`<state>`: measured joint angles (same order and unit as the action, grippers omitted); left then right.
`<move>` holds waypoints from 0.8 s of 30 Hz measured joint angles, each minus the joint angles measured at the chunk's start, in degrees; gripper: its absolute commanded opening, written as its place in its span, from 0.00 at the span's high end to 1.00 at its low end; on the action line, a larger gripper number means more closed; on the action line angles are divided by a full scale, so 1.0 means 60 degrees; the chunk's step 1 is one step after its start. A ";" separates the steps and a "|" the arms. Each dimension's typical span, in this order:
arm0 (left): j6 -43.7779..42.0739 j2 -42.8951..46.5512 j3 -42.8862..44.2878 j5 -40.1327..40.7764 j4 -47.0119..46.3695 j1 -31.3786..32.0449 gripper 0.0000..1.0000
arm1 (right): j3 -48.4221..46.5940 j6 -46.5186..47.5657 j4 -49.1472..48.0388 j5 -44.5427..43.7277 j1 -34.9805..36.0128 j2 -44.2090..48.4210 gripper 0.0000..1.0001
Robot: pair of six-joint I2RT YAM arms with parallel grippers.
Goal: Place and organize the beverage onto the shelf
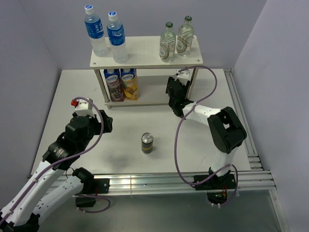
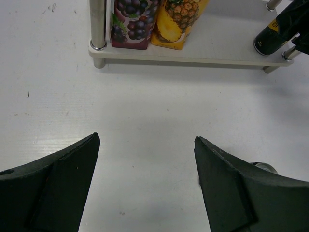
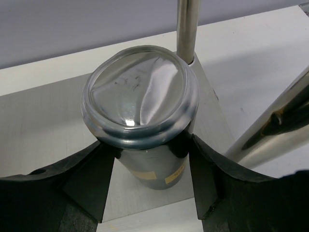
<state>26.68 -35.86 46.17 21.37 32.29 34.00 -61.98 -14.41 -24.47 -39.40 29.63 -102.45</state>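
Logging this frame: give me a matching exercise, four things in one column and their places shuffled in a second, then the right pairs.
Things
1. water bottles
2. juice cartons
3. free can
4. gripped can

Places
A. on the table, in front of the shelf
B. lower board, right end, in the right gripper
C. top board, left end
D. lower board, left part

Pairs: 1-C, 2-D, 3-A, 4-B

A robotics lab cell: bare grey walls (image 1: 38, 29), white table (image 1: 120, 133), aluminium mounting rails (image 1: 159, 181).
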 measured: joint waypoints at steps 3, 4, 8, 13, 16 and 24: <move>0.0000 0.0000 0.0000 0.0022 0.0000 0.0000 0.15 | -0.0011 -0.0044 -0.0015 0.0018 0.0000 -0.0007 0.00; 0.0000 0.0000 0.0000 0.0029 0.0000 0.0000 0.15 | -0.0011 0.0044 -0.0047 0.0015 0.0000 -0.0007 0.00; 0.0004 -0.0015 0.0000 0.0102 0.0000 0.0000 0.15 | 0.0044 0.0004 -0.0219 0.0025 0.0000 0.0026 0.00; 0.0004 -0.0047 0.0000 0.0171 0.0000 0.0000 0.15 | 0.0608 -0.0055 -0.0233 0.0084 0.0022 0.0583 0.00; 0.0004 -0.0073 0.0000 0.0178 0.0000 0.0000 0.14 | 0.1078 -0.0168 -0.0197 0.0076 0.0080 0.1224 0.00; 0.0011 -0.0397 0.0000 0.0171 0.0011 0.0004 0.14 | 0.2594 -0.0619 0.0222 -0.0080 0.0849 0.3770 0.00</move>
<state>26.74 -38.24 46.17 22.39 32.36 34.02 -46.41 -18.13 -23.14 -39.88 34.72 -79.83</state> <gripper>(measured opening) 0.857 0.997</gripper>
